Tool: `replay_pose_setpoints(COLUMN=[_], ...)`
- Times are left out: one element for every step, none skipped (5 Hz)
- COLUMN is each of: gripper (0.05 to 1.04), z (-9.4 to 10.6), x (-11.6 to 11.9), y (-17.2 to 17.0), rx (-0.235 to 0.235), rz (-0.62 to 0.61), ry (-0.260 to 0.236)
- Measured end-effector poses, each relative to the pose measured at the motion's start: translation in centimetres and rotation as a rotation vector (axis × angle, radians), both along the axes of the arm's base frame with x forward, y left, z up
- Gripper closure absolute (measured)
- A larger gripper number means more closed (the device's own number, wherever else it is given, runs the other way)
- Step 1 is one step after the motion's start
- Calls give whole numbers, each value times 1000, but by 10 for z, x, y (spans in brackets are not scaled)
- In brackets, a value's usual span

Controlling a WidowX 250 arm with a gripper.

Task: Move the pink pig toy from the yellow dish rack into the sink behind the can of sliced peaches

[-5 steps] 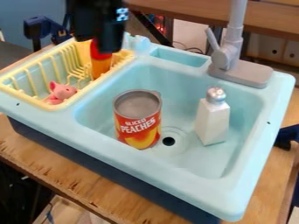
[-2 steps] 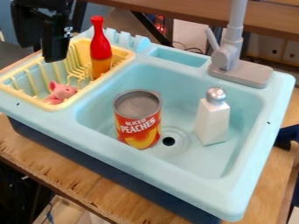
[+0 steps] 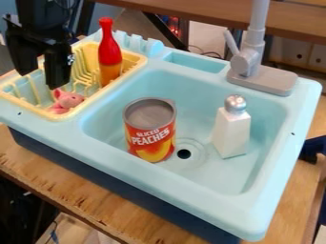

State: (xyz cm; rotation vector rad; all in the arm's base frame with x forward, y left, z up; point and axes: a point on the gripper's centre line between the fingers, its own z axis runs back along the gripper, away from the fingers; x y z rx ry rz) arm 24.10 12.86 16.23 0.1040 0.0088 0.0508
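One worn wooden tabletop point(image 3: 70, 195), its near edge chipped, carries a pale blue plastic toy sink point(image 3: 159, 198) with a dark blue lower body point(image 3: 115, 188). Within the basin, a red and yellow can with white lettering and a grey top point(image 3: 151, 138) stands upright beside the round dark drain point(image 3: 184, 154); on the drain's other side is a white, four-sided shaker with a rounded silver cap point(image 3: 231, 131). At the sink's left end sits a pale yellow plastic dish rack point(image 3: 73, 116) with thin upright prongs. Near its front corner lies a small pink toy animal point(image 3: 67, 99), smooth and rounded, with upright ears of a deeper pink and a paler snout pointing toward the basin. Just above it hangs the black two-finger gripper point(image 3: 41, 80), its fingers spread wide with nothing between them; one fingertip is right by the toy's ears, though whether they touch I cannot tell. Farther back in the rack, a slender bottle, red above and orange below with a red knob top point(image 3: 109, 52), stands upright. Behind the basin rises a grey plastic tap point(image 3: 256, 52) on a flat base, and beyond runs a brown wooden board point(image 3: 191, 9).
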Motion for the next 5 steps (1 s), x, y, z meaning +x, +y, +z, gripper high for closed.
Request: replay_pose_setpoints(gripper=[81, 81, 81, 133, 412], z=[-17, -33, -52, -65, -66], x=[10, 19, 25, 30, 26], y=[-2, -4, -3, 4, 8], rx=[-44, -81, -108, -121, -137], rz=[86, 86, 78, 91, 102], ry=[-58, -57, -14, 60, 73])
